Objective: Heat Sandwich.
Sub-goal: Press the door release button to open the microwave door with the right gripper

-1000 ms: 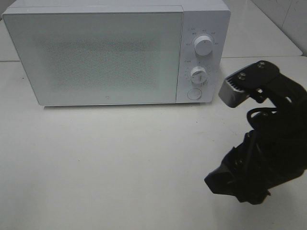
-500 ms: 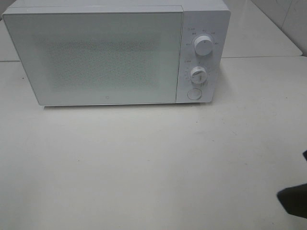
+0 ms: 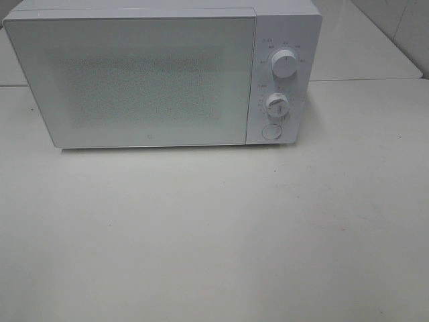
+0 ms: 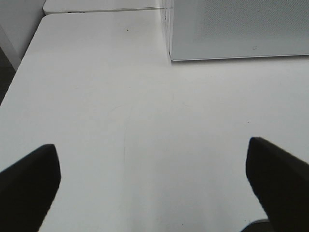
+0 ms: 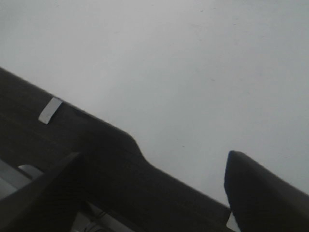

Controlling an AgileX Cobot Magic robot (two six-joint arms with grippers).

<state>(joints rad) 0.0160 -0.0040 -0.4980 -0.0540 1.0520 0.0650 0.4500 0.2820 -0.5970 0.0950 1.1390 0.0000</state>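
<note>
The only container in view is the microwave (image 3: 161, 74), standing at the far side of the table (image 3: 201, 235) with its door (image 3: 134, 80) shut. The dotted door panel is pale and opaque from the high camera, so what is inside cannot be made out. The sandwich shows in none of the views, and whether it sits behind that door cannot be told. To the right of the door are two knobs, the upper (image 3: 284, 65) above the lower (image 3: 277, 104), with a round button (image 3: 271, 131) beneath them; their markings are too small to read. Neither arm appears in the high view. The left gripper (image 4: 152, 159) hangs over bare tabletop near the microwave's front corner, its jaws spread wide with nothing between them and both fingers cut off by the frame edge. The right gripper (image 5: 154, 159) also has its jaws well apart and holds nothing. Under it runs a dark band (image 5: 72, 135) bearing a small strip of pale tape (image 5: 50, 110); what that band is cannot be told.
</note>
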